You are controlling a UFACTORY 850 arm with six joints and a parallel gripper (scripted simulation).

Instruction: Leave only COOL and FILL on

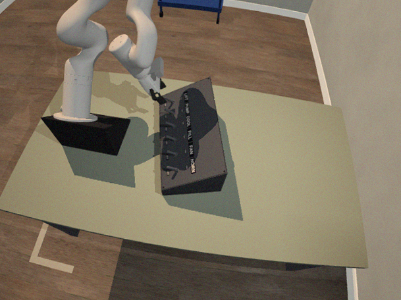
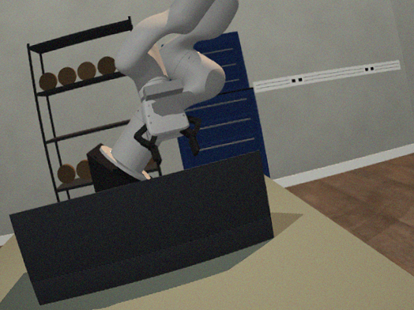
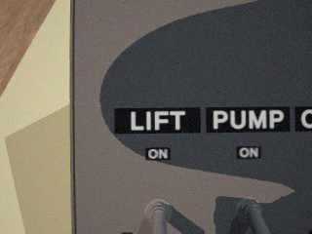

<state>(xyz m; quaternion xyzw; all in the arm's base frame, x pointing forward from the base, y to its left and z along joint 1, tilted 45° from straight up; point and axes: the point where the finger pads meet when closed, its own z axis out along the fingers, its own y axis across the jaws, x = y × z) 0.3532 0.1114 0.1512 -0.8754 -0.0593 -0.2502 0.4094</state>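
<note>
Top: open claw (image 1: 160, 98) apparently just above LIFT switch (image 1: 168, 109).

Top view looks steeply down from high above the table's (image 1: 294, 199) near edge, taking in the whole console (image 1: 207, 135). Exterior view sits low at table level, facing the console's back (image 2: 145, 226). Wrist view is very close on its LIFT label (image 3: 157, 120) end, shared with top view.
</note>
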